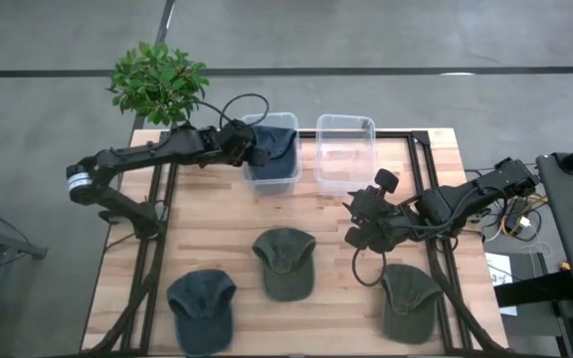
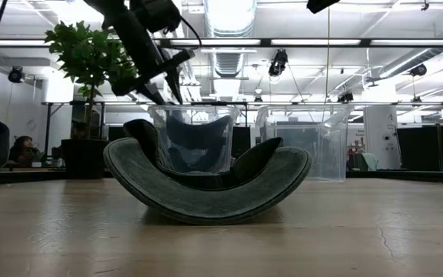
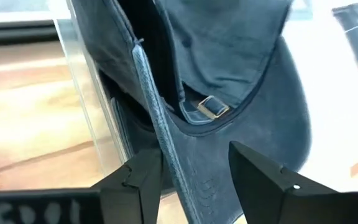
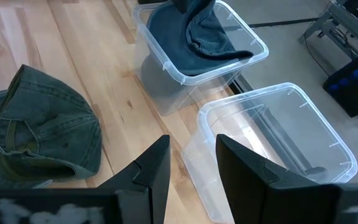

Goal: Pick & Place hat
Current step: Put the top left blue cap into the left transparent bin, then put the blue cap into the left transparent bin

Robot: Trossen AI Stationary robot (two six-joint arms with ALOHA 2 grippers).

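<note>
A dark blue hat (image 1: 279,147) lies in the left clear bin (image 1: 272,184) at the far side of the table, with part of it standing up against the bin's wall (image 2: 198,135). My left gripper (image 1: 258,150) is open just above this bin. In the left wrist view its fingers (image 3: 138,180) stand on either side of the hat's stitched edge (image 3: 179,168). My right gripper (image 1: 354,221) is open and empty at the table's right middle, pointing toward the bins (image 4: 191,168). A green hat (image 1: 285,261) lies on the table's centre.
An empty clear bin (image 1: 346,119) stands to the right of the filled one. Another blue hat (image 1: 202,308) lies near the front left, and another green hat (image 1: 411,301) near the front right. A potted plant (image 1: 157,85) stands beyond the far left corner.
</note>
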